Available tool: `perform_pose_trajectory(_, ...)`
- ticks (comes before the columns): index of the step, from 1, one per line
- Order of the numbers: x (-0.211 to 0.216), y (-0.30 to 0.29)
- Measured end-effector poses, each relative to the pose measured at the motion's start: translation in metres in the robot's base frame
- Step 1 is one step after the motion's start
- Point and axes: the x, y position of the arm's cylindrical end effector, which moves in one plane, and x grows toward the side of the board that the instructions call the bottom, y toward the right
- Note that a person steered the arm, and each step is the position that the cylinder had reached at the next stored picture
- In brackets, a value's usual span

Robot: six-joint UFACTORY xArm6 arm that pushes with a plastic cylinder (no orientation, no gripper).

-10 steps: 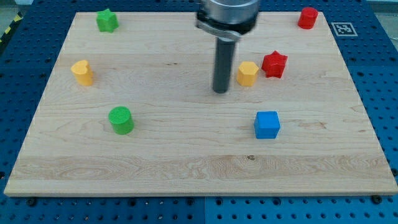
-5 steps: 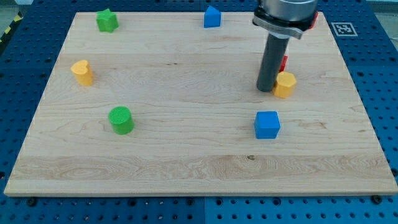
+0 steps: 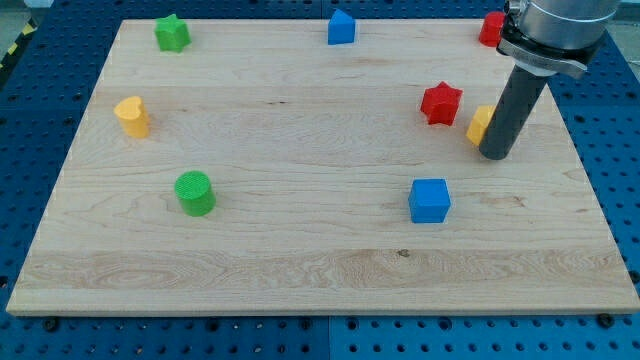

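My tip (image 3: 495,154) rests on the board at the view's right, at the near side of a yellow block (image 3: 479,124) that the rod partly hides. A red star block (image 3: 441,103) lies just left of the yellow one, a small gap between them. Below and to the left of the tip sits a blue cube (image 3: 430,200). A red block (image 3: 491,28) shows at the top right, half hidden by the arm.
A blue house-shaped block (image 3: 341,27) stands at the top middle and a green star block (image 3: 172,33) at the top left. A yellow heart block (image 3: 131,116) and a green cylinder (image 3: 195,192) are on the left. The board's right edge (image 3: 590,170) is near the tip.
The rod has swept from the board's middle to the right, and the yellow block has shifted right with it, from left of the red star to its right.
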Motion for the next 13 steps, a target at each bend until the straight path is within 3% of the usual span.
perform_pose_trajectory(2, -0.012, -0.043)
perform_pose_trajectory(11, -0.025, -0.002)
perform_pose_trajectory(13, -0.015, -0.147)
